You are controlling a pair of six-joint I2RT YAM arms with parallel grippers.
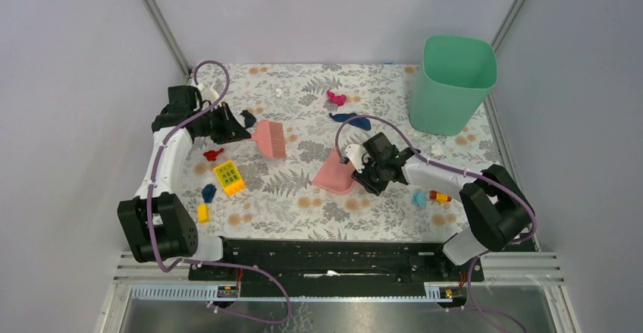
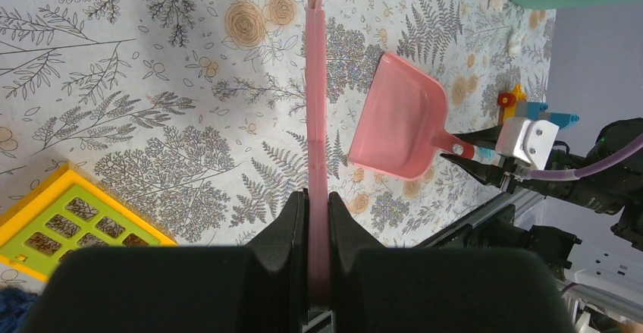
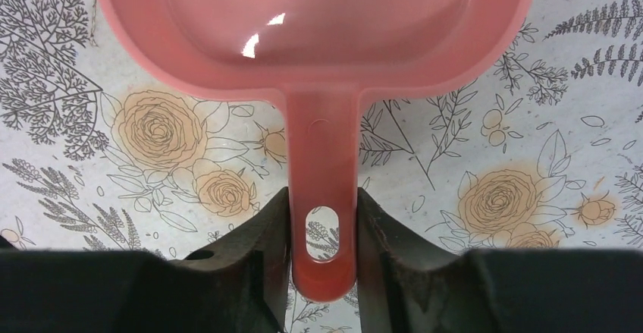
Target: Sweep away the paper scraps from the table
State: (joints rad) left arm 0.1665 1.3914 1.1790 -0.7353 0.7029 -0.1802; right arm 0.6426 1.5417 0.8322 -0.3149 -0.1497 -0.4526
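My left gripper (image 1: 231,130) is shut on the handle of a pink brush (image 1: 270,138), which shows edge-on in the left wrist view (image 2: 316,98). My right gripper (image 1: 362,168) is shut on the handle of the pink dustpan (image 1: 334,174), whose pan lies on the table (image 1: 379,213) and fills the top of the right wrist view (image 3: 318,22). Paper scraps lie scattered: magenta (image 1: 336,98) and dark blue (image 1: 351,119) at the back, dark blue (image 1: 248,118) and red (image 1: 214,153) by the brush, blue (image 1: 208,193) at front left, cyan (image 1: 418,198) right of the dustpan.
A green bin (image 1: 453,83) stands at the back right. A yellow studded brick (image 1: 229,177) and a small yellow brick (image 1: 202,212) lie at the left. A toy-brick vehicle (image 1: 438,196) sits under the right arm. A black rail runs along the near edge.
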